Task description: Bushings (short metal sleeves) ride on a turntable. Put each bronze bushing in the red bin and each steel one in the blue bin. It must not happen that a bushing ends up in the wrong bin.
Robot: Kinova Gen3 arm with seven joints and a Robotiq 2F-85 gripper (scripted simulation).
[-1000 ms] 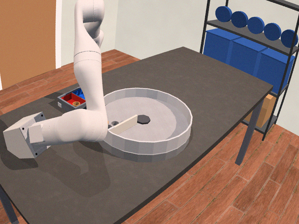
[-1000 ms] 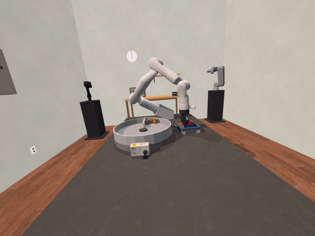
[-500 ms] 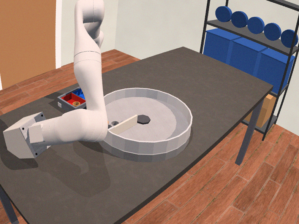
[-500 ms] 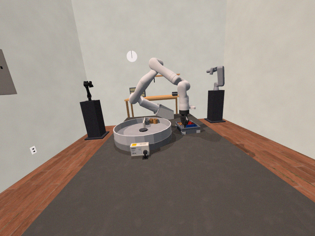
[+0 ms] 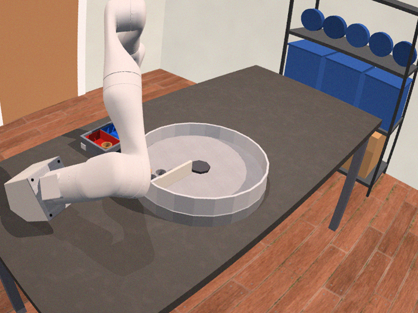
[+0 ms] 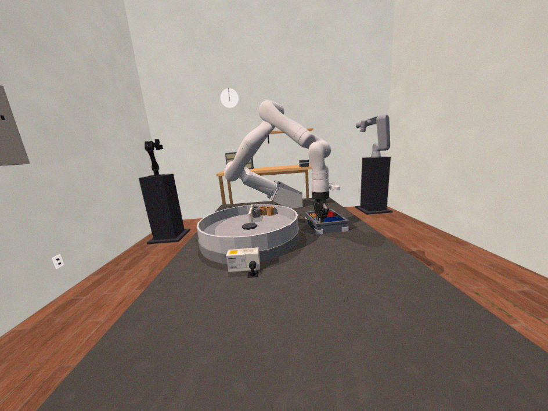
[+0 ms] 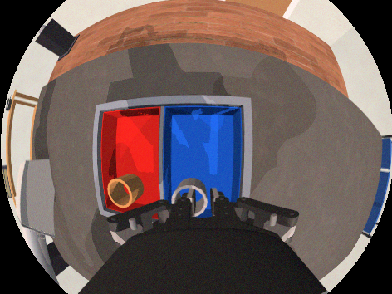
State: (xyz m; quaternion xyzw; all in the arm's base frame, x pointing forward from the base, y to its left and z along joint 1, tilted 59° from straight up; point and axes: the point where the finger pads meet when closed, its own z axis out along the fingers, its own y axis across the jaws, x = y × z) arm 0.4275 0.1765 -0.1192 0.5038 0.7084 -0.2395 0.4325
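A steel bushing (image 7: 192,183) lies at the near left side of the blue bin (image 7: 199,137) (image 6: 335,219), its open end facing the wrist camera. My gripper (image 7: 203,195) (image 6: 320,219) points down there, slightly open: one finger is at the bushing's bore, the other outside its right wall, with gaps showing. A bronze bushing (image 7: 135,188) (image 5: 106,144) rests in the red bin (image 7: 109,139) (image 5: 94,134). On the turntable (image 5: 219,184) (image 6: 225,226) stand bronze bushings (image 6: 270,211) and steel bushings (image 5: 161,172) (image 6: 256,212), partly hidden by the arm in the top view.
A high rim (image 5: 201,206) surrounds the turntable, and a cream divider (image 5: 175,174) (image 6: 251,213) stands beside the bushings. A dark hub (image 5: 200,166) (image 6: 249,226) is at its centre. A white box (image 6: 242,260) and a small black stand (image 6: 252,269) are in front of the turntable in the exterior view.
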